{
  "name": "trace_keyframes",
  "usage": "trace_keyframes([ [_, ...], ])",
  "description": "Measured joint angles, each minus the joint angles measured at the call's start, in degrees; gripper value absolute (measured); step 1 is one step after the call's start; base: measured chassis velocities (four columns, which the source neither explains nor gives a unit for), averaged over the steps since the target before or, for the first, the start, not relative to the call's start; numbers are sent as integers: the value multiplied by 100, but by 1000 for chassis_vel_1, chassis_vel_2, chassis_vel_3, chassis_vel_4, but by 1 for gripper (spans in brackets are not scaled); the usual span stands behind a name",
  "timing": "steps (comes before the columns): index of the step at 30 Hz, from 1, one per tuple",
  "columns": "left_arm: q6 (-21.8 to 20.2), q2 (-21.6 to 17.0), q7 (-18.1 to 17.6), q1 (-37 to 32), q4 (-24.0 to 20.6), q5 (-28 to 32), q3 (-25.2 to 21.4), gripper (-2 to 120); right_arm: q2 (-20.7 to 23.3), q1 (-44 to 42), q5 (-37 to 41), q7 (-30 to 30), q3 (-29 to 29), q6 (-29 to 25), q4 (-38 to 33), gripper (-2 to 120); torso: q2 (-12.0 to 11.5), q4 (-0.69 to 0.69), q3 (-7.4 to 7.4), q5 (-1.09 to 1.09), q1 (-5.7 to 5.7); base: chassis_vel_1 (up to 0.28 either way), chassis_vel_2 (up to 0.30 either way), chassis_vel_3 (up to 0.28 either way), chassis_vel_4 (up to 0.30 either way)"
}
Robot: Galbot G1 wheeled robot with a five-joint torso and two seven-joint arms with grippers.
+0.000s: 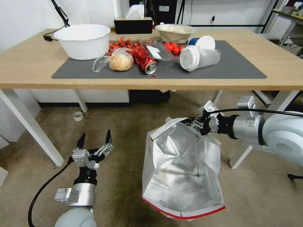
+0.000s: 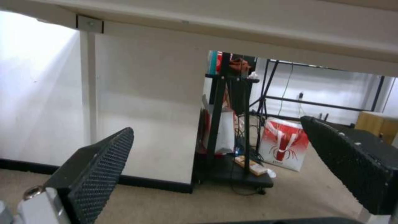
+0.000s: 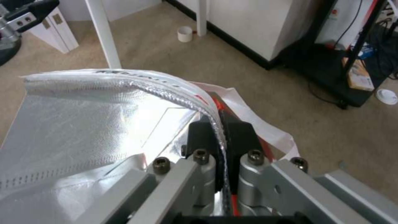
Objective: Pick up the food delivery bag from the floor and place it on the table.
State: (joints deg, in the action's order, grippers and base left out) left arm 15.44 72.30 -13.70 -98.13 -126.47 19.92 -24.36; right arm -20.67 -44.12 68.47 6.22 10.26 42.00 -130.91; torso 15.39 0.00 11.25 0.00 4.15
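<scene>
My right gripper (image 1: 196, 123) has the food delivery bag (image 1: 181, 167) by its upper rim, both fingers pressed together on the folded foil edge. In the right wrist view that edge runs straight between my black pads (image 3: 202, 133), with a white strap handle (image 3: 265, 130) looping out just beside them. The bag hangs open-mouthed toward me over the floor (image 1: 120, 126), silver lining crinkled, a red trim line along its near rim. Whether its bottom touches the carpet, I cannot tell. There is dark print along the rim in the right wrist view, too smeared for me to read.

My left gripper (image 1: 94, 140) sits low on my left, well apart from the bag, fingers spread wide and holding nothing. Its wrist view looks under the table (image 2: 248, 28), past the two open ribbed pads (image 2: 104, 168).

The table (image 1: 31, 66) stands ahead, its grey mat (image 1: 233, 67) crowded: a white basin (image 1: 82, 40), bread in a clear bag (image 1: 120, 60), a crushed red can (image 1: 143, 60), a tipped clear cup with lid (image 1: 199, 57), small red fruits (image 1: 173, 47). No label there is legible.
</scene>
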Motion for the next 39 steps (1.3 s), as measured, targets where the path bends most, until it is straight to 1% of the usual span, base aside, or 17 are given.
trace_keyframes([
  [5, -5, -3, -2, -1, 0, 2, 1, 100, 6, 4, 30, 3, -15, 0, -12, 0, 57, 0, 39, 0, 19, 0, 0, 0, 0],
  [7, -17, -11, -10, -4, 0, 1, 1, 100, 30, 28, 152, -19, -19, 0, -54, 0, 157, 0, 114, 0, 44, 0, 0, 0, 0],
  [8, -17, -11, -10, -4, 0, 1, 1, 100, 30, 28, 152, -19, -19, 0, -54, 0, 157, 0, 114, 0, 44, 0, 0, 0, 0],
  [12, -22, -13, -13, -6, 0, 8, 0, 100, 89, 26, 320, -86, -12, 0, -152, 0, 279, 0, 199, 0, 81, 0, 0, 0, 0],
  [17, -24, -12, -13, -8, -4, 8, 3, 100, 115, 6, 484, -165, 32, 0, -234, 0, 366, 0, 260, 0, 108, 0, 0, 0, 0],
  [20, -24, -10, -16, -14, -15, 8, 7, 100, 127, -54, 604, -232, 106, 0, -335, 0, 459, 0, 323, 0, 137, 0, 0, 0, 0],
  [26, -24, -9, -37, -15, -24, 8, 7, 100, 138, -160, 667, -272, 193, 0, -410, 0, 565, 0, 391, 0, 175, 0, 0, 0, 0],
  [34, -50, -20, -75, 1, -33, 15, 0, 100, 166, -298, 739, -301, 345, 0, -507, 0, 785, 0, 535, 0, 249, 0, 0, 0, 0],
  [37, -51, -20, -75, 1, -33, 15, 1, 100, 166, -319, 743, -305, 366, 0, -513, 0, 817, 0, 554, 0, 262, 0, 0, 0, 0],
  [39, -52, -20, -75, 0, -33, 17, 0, 100, 167, -380, 746, -307, 428, 0, -528, 0, 890, 0, 603, 0, 286, 0, 0, 0, 0],
])
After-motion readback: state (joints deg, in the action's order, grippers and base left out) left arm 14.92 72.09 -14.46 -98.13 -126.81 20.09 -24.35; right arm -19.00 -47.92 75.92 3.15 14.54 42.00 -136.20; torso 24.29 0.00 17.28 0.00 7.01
